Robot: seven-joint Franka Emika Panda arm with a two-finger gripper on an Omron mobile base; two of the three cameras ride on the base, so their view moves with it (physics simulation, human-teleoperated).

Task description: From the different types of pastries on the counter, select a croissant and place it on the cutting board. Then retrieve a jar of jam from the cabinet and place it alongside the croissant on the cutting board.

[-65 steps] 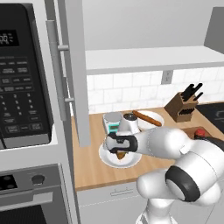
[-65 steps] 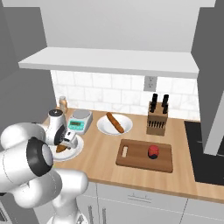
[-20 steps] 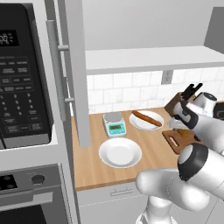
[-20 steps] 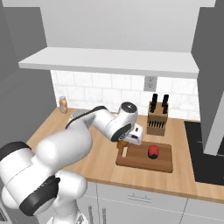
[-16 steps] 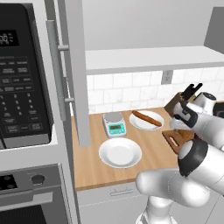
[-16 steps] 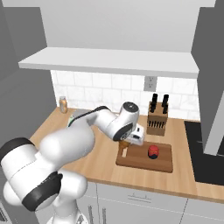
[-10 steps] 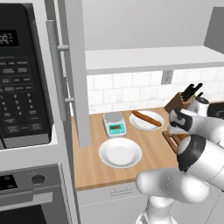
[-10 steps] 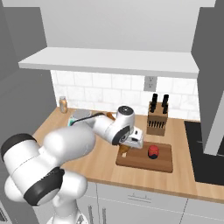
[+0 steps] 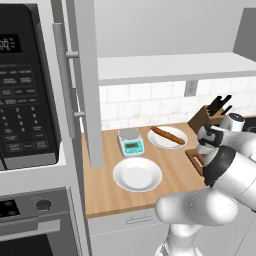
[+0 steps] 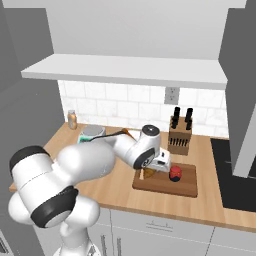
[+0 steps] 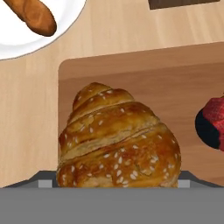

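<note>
Croissant sits between the gripper's spread jaws, directly above the board, long axis along the jaws. Jam jar lies just beside it.

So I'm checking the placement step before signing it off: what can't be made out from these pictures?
- Gripper: right base view, too small to read the jaws; hand view, its fingertips are hidden behind the croissant.
- Croissant released or held: cannot tell.
- Jar of jam: hand view, cut off by the right edge.
- Cutting board: left base view, mostly hidden by the arm.
</note>
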